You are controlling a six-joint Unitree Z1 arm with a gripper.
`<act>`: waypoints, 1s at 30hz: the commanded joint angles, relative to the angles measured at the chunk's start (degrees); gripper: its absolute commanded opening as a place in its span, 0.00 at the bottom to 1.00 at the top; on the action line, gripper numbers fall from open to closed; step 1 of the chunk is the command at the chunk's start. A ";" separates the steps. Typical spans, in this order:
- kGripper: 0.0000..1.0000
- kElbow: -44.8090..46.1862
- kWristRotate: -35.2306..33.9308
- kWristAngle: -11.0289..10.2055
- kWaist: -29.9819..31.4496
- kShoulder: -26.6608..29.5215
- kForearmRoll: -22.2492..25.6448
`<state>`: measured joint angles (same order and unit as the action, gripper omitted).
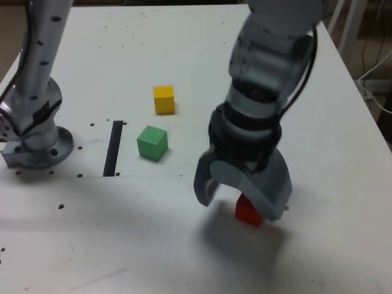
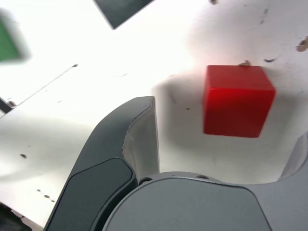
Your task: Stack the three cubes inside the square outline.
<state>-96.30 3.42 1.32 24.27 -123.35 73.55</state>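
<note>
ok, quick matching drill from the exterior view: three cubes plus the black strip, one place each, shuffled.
Things:
1. red cube
2. green cube
3. yellow cube
4. black strip

Places:
A. farthest back on the table
B. between the open jaws
C. toward the arm's base, at the exterior view's left of the green cube
D. just in front of the yellow cube

Pairs: 1-B, 2-D, 3-A, 4-C

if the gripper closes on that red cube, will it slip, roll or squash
The red cube looks solid with flat, matte faces, so it probably stays rigid and won't roll. Those faces should suit the open gripper, though a small block like this could twist if caught off-centre.
</note>
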 commanded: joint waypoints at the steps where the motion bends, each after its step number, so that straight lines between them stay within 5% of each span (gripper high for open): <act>1: 0.98 -0.79 0.26 0.23 0.15 -1.13 -0.07; 9: 0.87 -3.39 0.53 0.88 0.16 -4.38 0.08; 20: 0.29 -5.29 0.11 -1.00 0.15 -5.40 1.35; 30: 0.26 -5.56 0.18 -1.41 0.16 -5.64 2.74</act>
<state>-101.58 3.54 -0.01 24.34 -128.68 75.95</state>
